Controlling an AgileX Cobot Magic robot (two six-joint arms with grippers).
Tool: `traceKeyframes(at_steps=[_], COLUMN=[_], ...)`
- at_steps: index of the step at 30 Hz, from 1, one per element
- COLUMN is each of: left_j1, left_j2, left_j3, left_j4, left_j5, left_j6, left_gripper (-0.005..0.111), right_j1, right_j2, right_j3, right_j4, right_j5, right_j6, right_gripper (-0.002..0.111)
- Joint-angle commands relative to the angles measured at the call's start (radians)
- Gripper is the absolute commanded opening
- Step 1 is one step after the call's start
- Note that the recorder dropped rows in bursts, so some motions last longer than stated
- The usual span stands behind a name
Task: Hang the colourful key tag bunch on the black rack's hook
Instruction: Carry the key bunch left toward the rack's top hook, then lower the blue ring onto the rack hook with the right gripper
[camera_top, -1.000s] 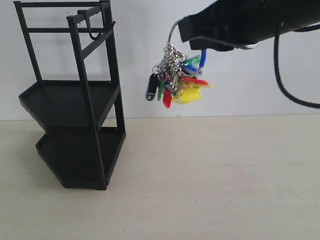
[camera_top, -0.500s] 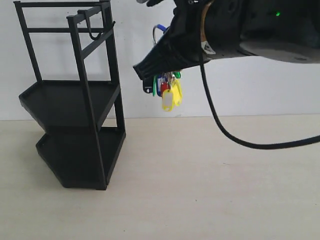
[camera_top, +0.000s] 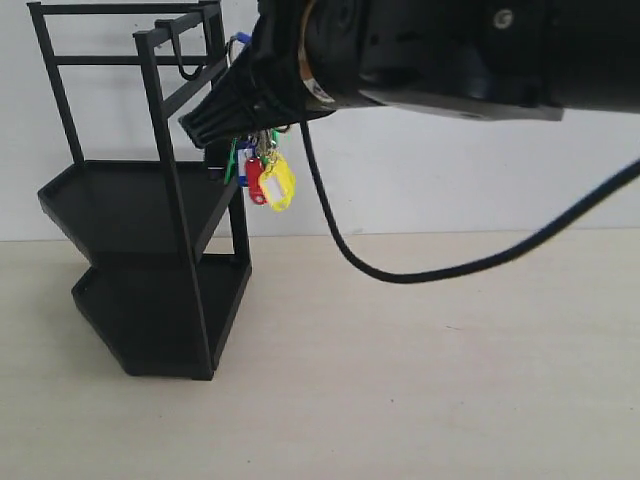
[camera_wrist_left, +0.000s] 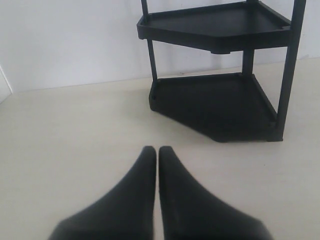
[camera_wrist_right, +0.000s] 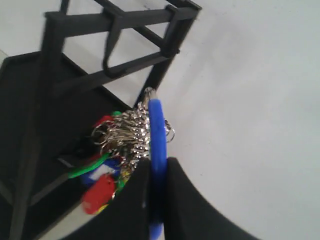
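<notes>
The colourful key tag bunch (camera_top: 264, 172) hangs from my right gripper (camera_top: 215, 125), which is shut on the blue sleeve (camera_wrist_right: 157, 131) of its wire ring. Silver rings and green, red and yellow tags dangle beside the black rack (camera_top: 150, 210), just right of its upper front post. The hook (camera_top: 183, 52) curves down from the rack's top bar, up and left of the bunch; in the right wrist view the hook (camera_wrist_right: 111, 50) lies beyond the ring. My left gripper (camera_wrist_left: 157, 150) is shut with nothing in it, low over the table and facing the rack's lower trays (camera_wrist_left: 220, 105).
The beige table (camera_top: 420, 360) stretches right of the rack. A white wall (camera_top: 450, 190) stands behind. A black cable (camera_top: 400, 275) droops from the right arm, whose large body (camera_top: 450, 50) fills the upper part of the exterior view.
My right gripper has carried the tag bunch leftward, from mid-scene to right beside the rack's upper post. The bunch swings less and hangs at about the same height against the rack.
</notes>
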Motion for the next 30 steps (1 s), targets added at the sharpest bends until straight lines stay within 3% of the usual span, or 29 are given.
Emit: traceKeyframes(at_steps=[1, 5, 15, 30], left_j1=[-0.001, -0.001, -0.001, -0.001], left_j2=[-0.002, -0.002, -0.002, -0.002], left_j3=[-0.001, -0.001, -0.001, -0.001], left_j4=[-0.003, -0.003, -0.003, -0.003], left_j5=[-0.006, -0.006, -0.006, -0.006], left_j6=[-0.001, -0.001, -0.001, -0.001], left_gripper=[0.004, 0.004, 0.004, 0.004], right_j1=[-0.001, -0.003, -0.001, -0.001], right_j2=[0.042, 0.085, 0.168, 0.279], right_j3=[-0.081, -0.156, -0.286, -0.381], right_j4=[0.042, 0.058, 0.127, 0.142], right_j5=[0.058, 0.094, 0.15, 0.162], right_j6=[-0.218, -0.14, -0.295, -0.326], right_gripper=[0.0, 0.0, 0.0, 0.0])
